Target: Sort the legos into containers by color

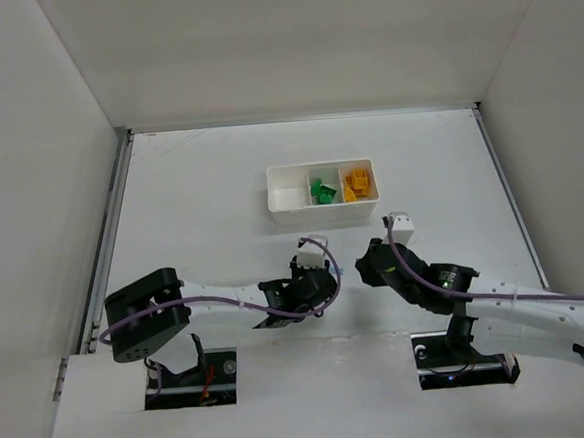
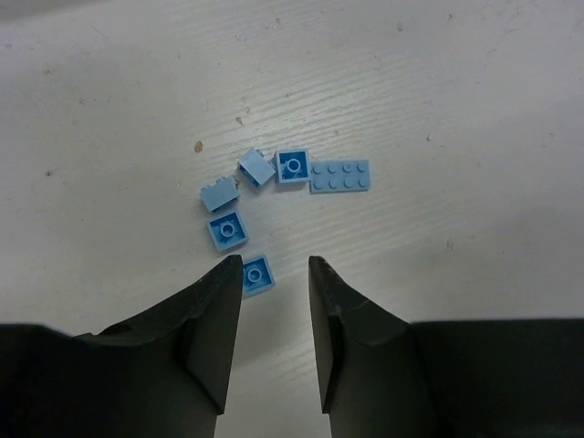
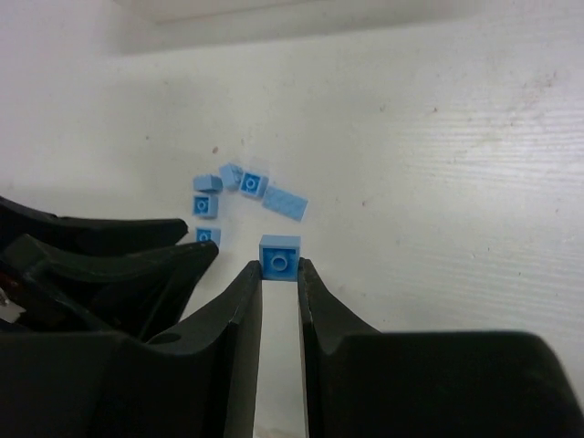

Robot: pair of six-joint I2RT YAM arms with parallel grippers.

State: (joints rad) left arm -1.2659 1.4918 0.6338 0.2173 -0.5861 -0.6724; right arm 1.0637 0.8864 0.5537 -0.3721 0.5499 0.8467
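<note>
The right gripper (image 3: 280, 271) has its two black fingers pressed in on one small light-blue plastic brick (image 3: 280, 256). It's pinched right at the tips w/ its hollow underside facing the wrist cam. That brick is clear of the table.

The left gripper (image 2: 272, 274) has its jaws parted w/ a plain gap and nothing btwn them. A tiny light-blue square brick (image 2: 256, 275) lies on the white table (image 2: 456, 91) just beside the tip of the finger on the left side of the left wrist view, prob. touching it.

Past that tip is a loose cluster of more light-blue pieces. A second square brick (image 2: 226, 230) lies upside down. A tipped brick (image 2: 219, 193) and another tipped brick (image 2: 257, 168) lie on their sides. A third upside-down square (image 2: 293, 165) is up against a flat light-blue eight-stud plate (image 2: 340, 175).

In the right wrist view the two grippers are close side by side, w/ the cluster just ahead of the left one.

The white rectangular plastic tray (image 1: 324, 214) w/ three compts sits mid-table, beyond both grippers and apart from them. Green bricks (image 1: 320, 191) are in the middle compt. Yellow-orange bricks (image 1: 358, 183) are in the right compt.
</note>
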